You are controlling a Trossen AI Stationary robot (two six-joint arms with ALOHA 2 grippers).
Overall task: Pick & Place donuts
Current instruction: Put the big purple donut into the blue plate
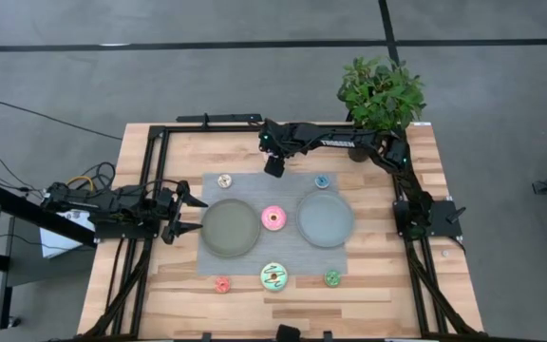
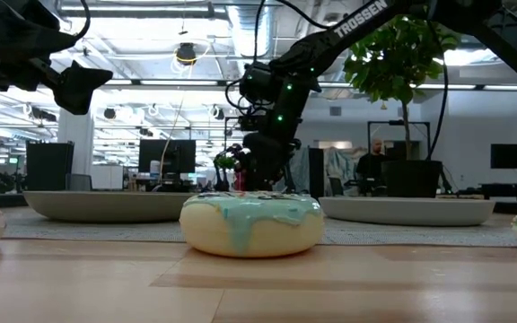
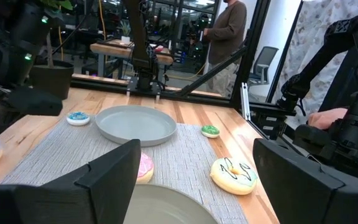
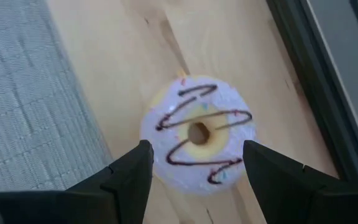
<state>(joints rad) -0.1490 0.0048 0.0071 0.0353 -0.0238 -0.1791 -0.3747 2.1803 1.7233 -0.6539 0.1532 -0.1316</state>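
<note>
We read the task as barely begun: our left gripper waits wide open beside the left plate; both plates lie bare, donuts scattered around; our right gripper hovers, jaws spread, over the white-lilac donut.

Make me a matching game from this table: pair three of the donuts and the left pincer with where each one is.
1. pink donut
2. lilac donut
3. mint-green donut
4. left pincer

A. on bare wood under the open right pincer
B. open, beside the left plate
C. between the left plate and the right plate
D. front and centre in the low view

Pairs: 1-C, 2-A, 3-D, 4-B
</note>
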